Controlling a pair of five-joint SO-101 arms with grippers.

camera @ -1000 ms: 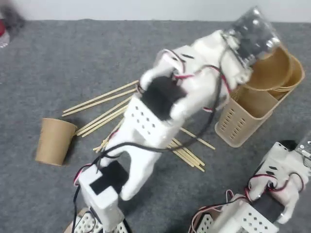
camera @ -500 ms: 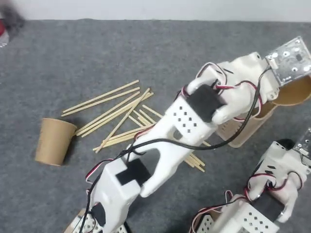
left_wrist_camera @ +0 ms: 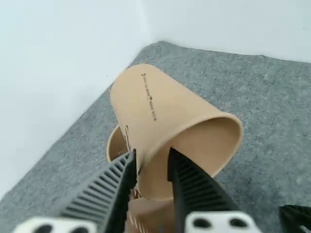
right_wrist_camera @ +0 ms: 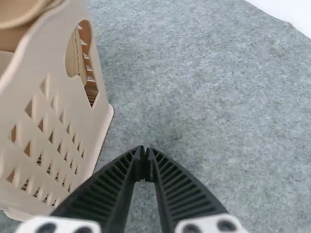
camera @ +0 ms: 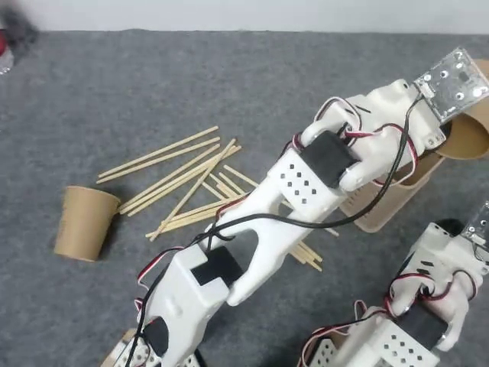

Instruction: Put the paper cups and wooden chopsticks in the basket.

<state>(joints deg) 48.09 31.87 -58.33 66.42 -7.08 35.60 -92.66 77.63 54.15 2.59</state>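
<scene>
The grey-carpeted bench is carrying a loose scatter of wooden chopsticks, a paper cup lying on its side just beside them, and a slotted beige basket standing upright well apart from the cup.

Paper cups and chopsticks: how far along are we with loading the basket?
Done: one brown paper cup sits in the beige slotted basket. Under way: the left gripper is opening around the rim of a second cup over it. Left: a third cup on its side on the grey carpet, plus the scattered wooden chopsticks. The right gripper is shut beside the basket.
</scene>
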